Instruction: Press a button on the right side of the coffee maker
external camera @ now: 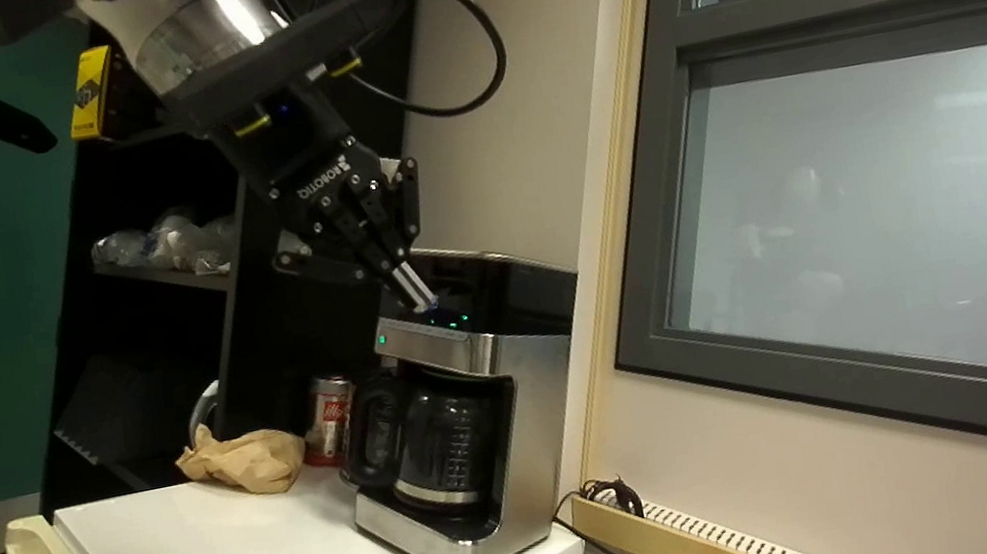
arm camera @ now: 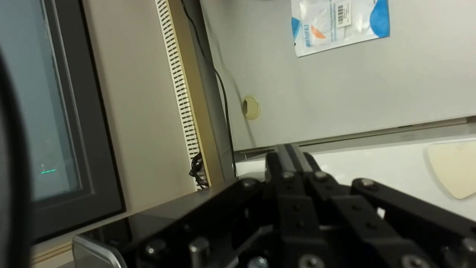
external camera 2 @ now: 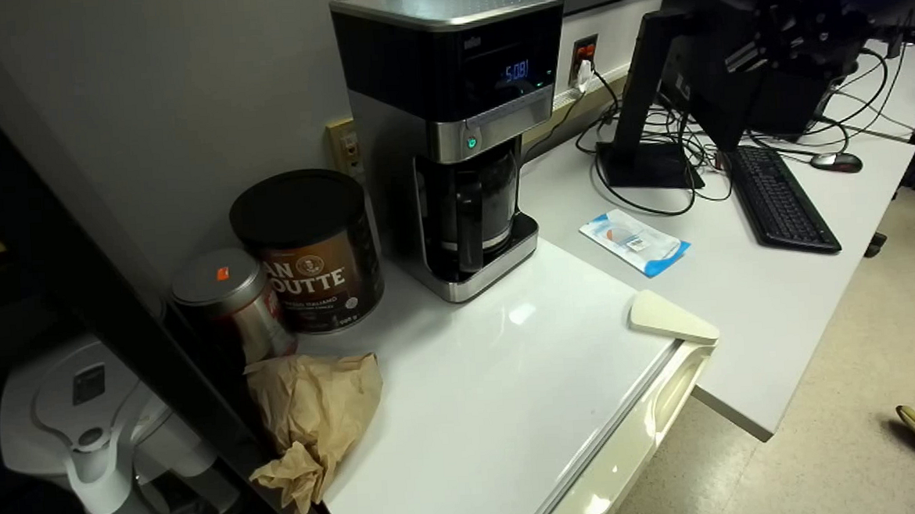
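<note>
1. Gripper (external camera: 424, 302): jaws fully together, fingers (arm camera: 286, 158) flush side by side, nothing held between.
2. Coffee maker (external camera 2: 397, 143): upright on white surface (external camera 2: 512, 411), near wall (external camera 2: 253, 95); dark glass carafe (external camera 2: 497, 200) seated inside it.
3. Control strip (external camera 2: 517, 71): high on coffee maker's front, blue digits and green lights on.
4. In an exterior view, fingertips (external camera: 417, 292) line up with the coffee maker's control strip; in an exterior view, gripper (external camera 2: 733, 62) hangs well apart from the coffee maker, in front of a monitor (external camera 2: 704, 107).
5. Brown coffee tin (external camera 2: 309, 272): just beside coffee maker. Red-and-silver can (external camera 2: 257, 322): past the tin. Crumpled paper bag (external camera 2: 317, 409): near can, farther from coffee maker.
6. Opposite side of coffee maker: plastic packet (external camera 2: 635, 240) nearby on desk (external camera 2: 742, 312), keyboard (external camera 2: 783, 197) and mouse (external camera 2: 836, 162) well apart.
</note>
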`<state>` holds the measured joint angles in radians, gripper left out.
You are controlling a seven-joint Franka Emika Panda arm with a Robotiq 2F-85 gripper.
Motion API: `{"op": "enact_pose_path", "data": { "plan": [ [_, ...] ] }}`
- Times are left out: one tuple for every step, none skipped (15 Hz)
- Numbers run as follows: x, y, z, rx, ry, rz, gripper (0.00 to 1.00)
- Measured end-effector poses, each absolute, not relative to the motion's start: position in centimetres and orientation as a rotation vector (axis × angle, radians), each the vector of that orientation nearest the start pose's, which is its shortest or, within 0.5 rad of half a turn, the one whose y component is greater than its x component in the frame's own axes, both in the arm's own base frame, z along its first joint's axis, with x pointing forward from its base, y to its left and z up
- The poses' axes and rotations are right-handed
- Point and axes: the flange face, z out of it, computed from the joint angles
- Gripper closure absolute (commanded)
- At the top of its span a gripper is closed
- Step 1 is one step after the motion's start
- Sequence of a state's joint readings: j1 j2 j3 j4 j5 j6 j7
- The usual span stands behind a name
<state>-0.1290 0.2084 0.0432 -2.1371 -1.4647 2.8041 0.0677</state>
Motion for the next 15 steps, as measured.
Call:
{"op": "enact_pose_path", "data": {
  "plan": [
    [58.1, 0.2, 32.6, 1.977, 1.315, 0.438, 1.00],
    [58.5, 0.6, 32.3, 1.974, 1.323, 0.444, 1.00],
    [58.9, 1.0, 32.1, 1.971, 1.331, 0.448, 1.00],
    [59.3, 1.4, 31.8, 1.969, 1.338, 0.452, 1.00],
    [59.8, 1.7, 31.6, 1.967, 1.343, 0.456, 1.00],
    [60.2, 1.9, 31.3, 1.966, 1.348, 0.460, 1.00],
    [60.7, 2.2, 31.1, 1.966, 1.352, 0.464, 1.00],
    [61.2, 2.4, 30.8, 1.966, 1.355, 0.467, 1.00],
    [61.7, 2.6, 30.5, 1.967, 1.359, 0.471, 1.00],
    [62.2, 2.8, 30.3, 1.968, 1.361, 0.475, 1.00],
    [62.7, 3.0, 30.1, 1.971, 1.364, 0.479, 1.00],
    [63.2, 3.3, 29.9, 1.972, 1.369, 0.482, 1.00],
    [63.7, 3.5, 29.8, 1.973, 1.373, 0.486, 1.00],
    [64.2, 3.7, 29.7, 1.974, 1.377, 0.490, 1.00],
    [64.7, 3.8, 29.6, 1.975, 1.381, 0.493, 1.00]
  ]
}}
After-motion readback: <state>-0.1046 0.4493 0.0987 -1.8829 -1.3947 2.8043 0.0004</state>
